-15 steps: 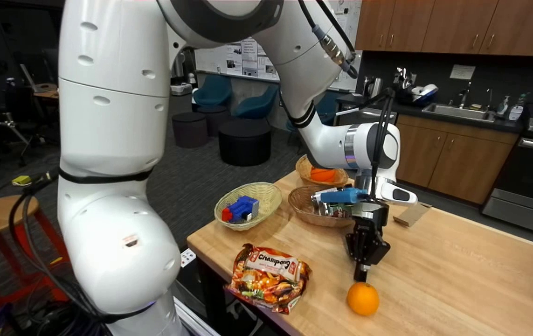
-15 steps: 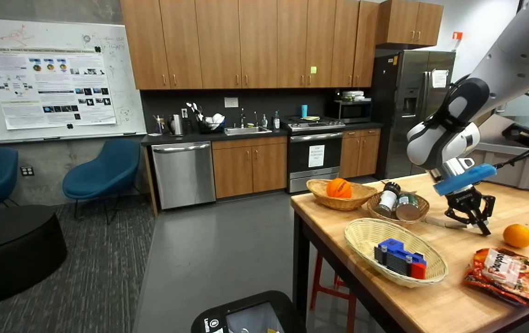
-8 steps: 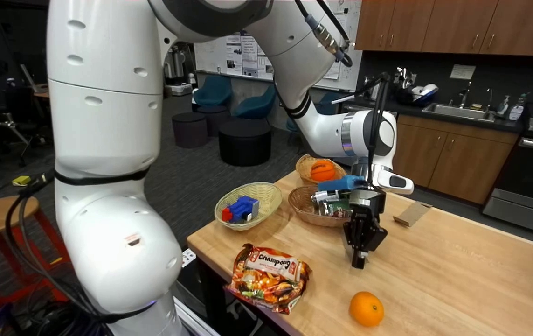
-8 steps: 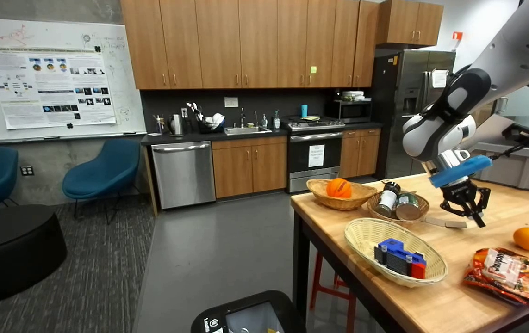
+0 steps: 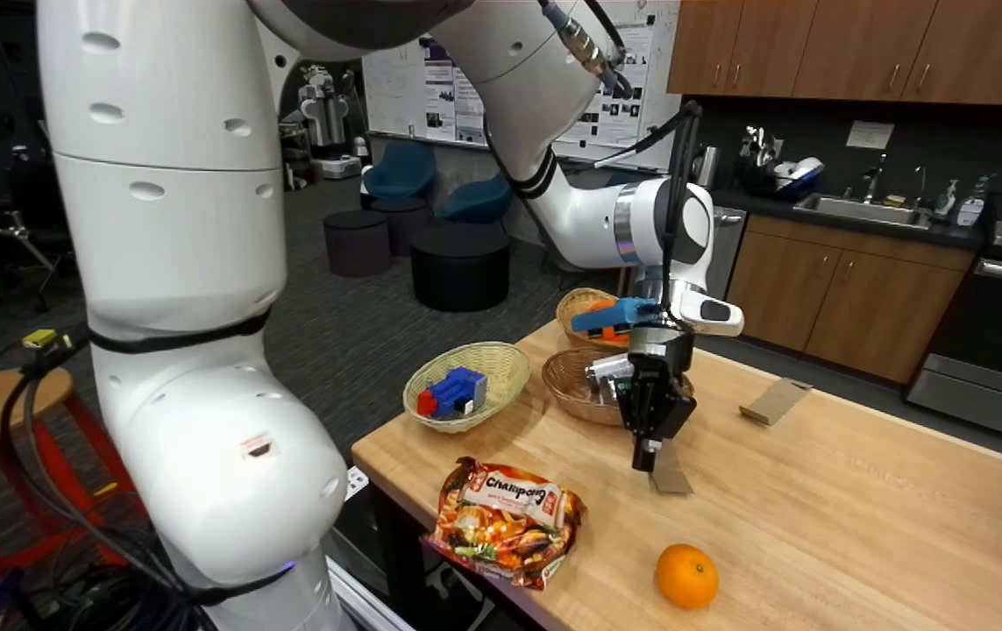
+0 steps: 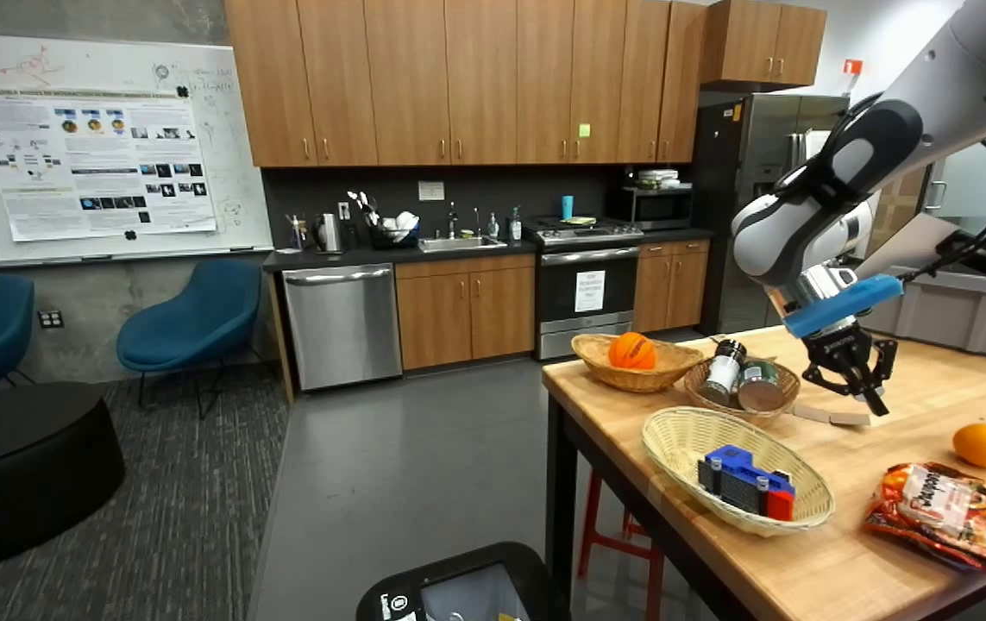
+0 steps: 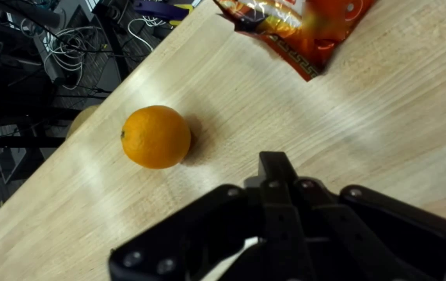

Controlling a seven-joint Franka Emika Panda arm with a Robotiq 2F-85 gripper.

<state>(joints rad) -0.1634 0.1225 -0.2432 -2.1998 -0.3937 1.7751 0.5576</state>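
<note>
The orange (image 5: 686,576) has shifted slightly over the last second and sits on the bench (image 5: 816,508) near the Champong packet (image 5: 509,526), while our gripper (image 5: 643,457), jaws together on nothing, has backed away, so we judge handling it needs a fresh approach.

My arm (image 5: 176,254)'s glossy white with oval dimples (image 5: 147,190) and black straps (image 5: 176,341) around it. There's a metallic cable connector (image 5: 584,49) up top, black cables (image 5: 680,171) by the wrist, a silvery band (image 5: 626,223), plus a bright blue strip (image 6: 843,306) above my black gripper (image 5: 644,457), which has greyish screw heads (image 7: 166,265).
</note>
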